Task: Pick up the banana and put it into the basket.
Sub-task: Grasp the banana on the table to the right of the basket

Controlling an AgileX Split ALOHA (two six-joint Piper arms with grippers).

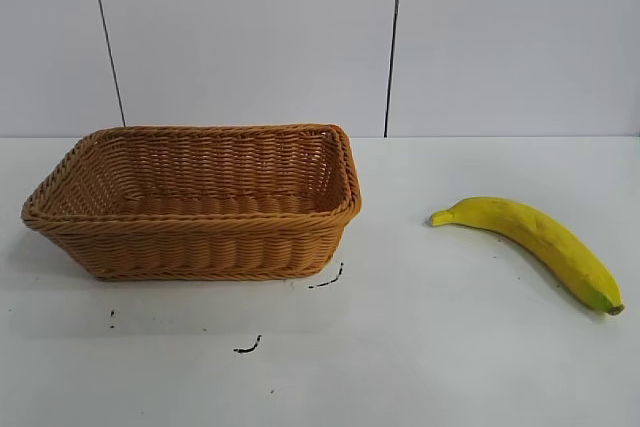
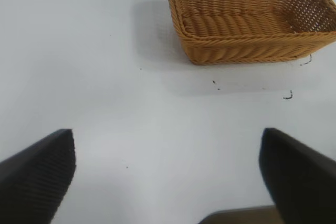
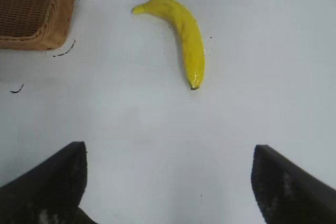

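Task not started. The banana [image 1: 535, 245] lies on the worktop [image 1: 420, 367], well apart from the empty basket [image 1: 190, 202]. Left tool [image 2: 168, 177] and right tool [image 3: 168, 182] are spread, holding nothing.

White tabletop [image 1: 480, 367]: plain, matte surface spanning the full width of the exterior view. Several small black scuff marks [image 1: 248, 347] noted toward its near left portion, one a short curved stroke [image 1: 327, 280], others mere specks [image 1: 111, 318]. Behind the tabletop stands a pale panelled wall [image 1: 250, 37], divided by two thin dark vertical seams [image 1: 394, 42], one slightly slanted [image 1: 106, 37].
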